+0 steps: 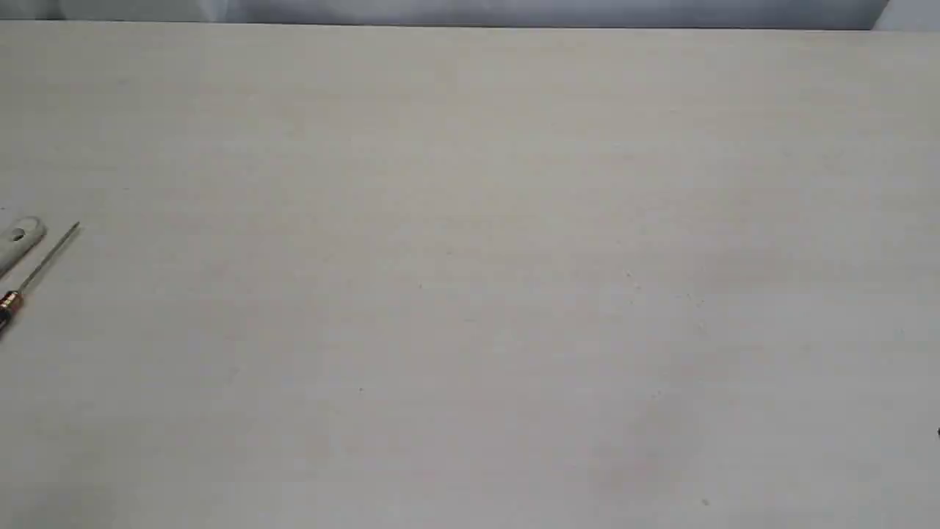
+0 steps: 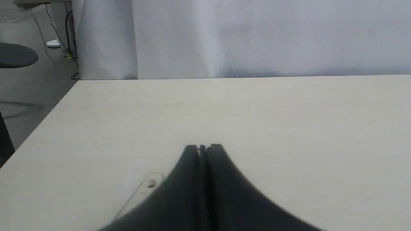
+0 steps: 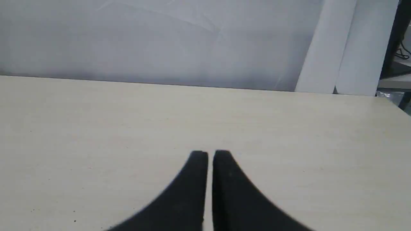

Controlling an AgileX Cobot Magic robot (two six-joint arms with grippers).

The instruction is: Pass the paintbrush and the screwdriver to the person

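Observation:
At the far left edge of the exterior view only the rounded end of the paintbrush handle (image 1: pixel 20 239) with its hole shows; bristles and ferrule are cut off. Beside it lies the screwdriver (image 1: pixel 40 266), thin shaft pointing up-right, gold-orange collar at the frame edge. In the left wrist view the paintbrush handle (image 2: pixel 146 189) lies on the table just beside my left gripper (image 2: pixel 203 148), whose black fingers are pressed together, holding nothing. My right gripper (image 3: pixel 209 154) hovers over bare table, fingers nearly touching, empty. No person is in view. Neither gripper appears in the exterior view.
The pale wooden table (image 1: pixel 470 294) fills the exterior view. A grey-white curtain (image 2: pixel 244 35) hangs behind its far edge. The table's left edge (image 2: pixel 41 128) drops to the floor, where a dark round stool (image 2: pixel 16 56) and cables stand.

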